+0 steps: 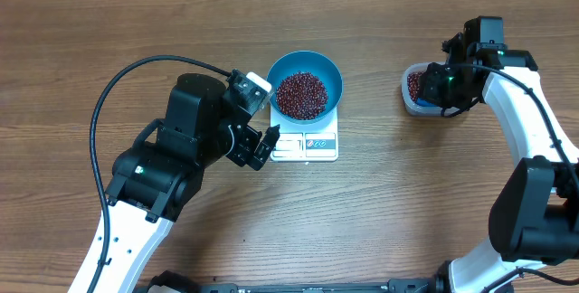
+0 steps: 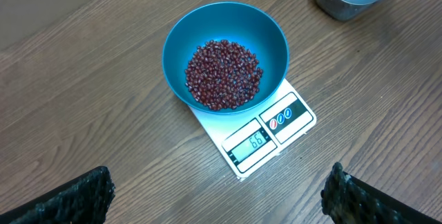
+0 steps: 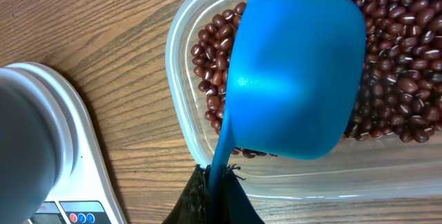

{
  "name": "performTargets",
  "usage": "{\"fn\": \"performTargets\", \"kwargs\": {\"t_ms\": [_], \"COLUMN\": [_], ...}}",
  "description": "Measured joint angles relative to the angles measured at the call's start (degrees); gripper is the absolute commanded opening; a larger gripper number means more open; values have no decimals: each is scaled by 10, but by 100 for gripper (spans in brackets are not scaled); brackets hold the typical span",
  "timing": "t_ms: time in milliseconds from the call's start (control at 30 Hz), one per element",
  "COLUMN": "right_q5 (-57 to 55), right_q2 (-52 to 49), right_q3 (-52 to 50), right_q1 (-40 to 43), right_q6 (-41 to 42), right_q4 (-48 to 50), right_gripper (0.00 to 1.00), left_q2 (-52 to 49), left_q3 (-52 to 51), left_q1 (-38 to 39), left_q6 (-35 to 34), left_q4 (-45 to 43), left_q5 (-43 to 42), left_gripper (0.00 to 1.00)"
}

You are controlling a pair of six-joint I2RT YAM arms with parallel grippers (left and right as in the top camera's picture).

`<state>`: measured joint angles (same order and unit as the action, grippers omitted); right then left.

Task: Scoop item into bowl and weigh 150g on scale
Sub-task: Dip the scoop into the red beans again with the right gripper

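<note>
Beans first: the small dark red-brown beans [image 2: 223, 73] lie in a loose heap at the bottom of the deep round blue bowl [image 2: 269, 37]. It stands on the small flat white kitchen scale [image 2: 290, 117], hiding its back half. More beans fill the clear plastic tub [image 3: 181, 106] to the right, with bare wooden worktop [image 1: 380, 221] between.

My right pincer [image 3: 215, 195] is clamped on the small blue scoop [image 3: 297, 79] by its handle, cup over the tub. My left pincer [image 1: 264, 146] hangs spread wide beside the scale's front-left corner.

One bowl, one scale, one tub, one scoop.
</note>
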<state>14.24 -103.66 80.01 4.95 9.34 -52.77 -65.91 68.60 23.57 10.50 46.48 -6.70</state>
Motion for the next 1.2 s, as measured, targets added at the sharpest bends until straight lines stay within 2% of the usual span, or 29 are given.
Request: {"fn": "performTargets", "kwargs": {"t_ms": [300,600,1200], "right_q5": [24,105,212], "right_q2": [0,0,0], "right_q3": [0,0,0], "right_q1": [22,100,159], "right_q6": [-4,-56,-63], "right_q4": [0,-30,-40], "right_gripper": [4,4,4], "left_q2": [0,0,0], "left_q3": [0,0,0], "left_q1": [0,0,0], "left_q6": [0,0,0], "left_q4": [0,0,0], "left_q5": [0,0,0], "left_gripper": [100,100,100]}}
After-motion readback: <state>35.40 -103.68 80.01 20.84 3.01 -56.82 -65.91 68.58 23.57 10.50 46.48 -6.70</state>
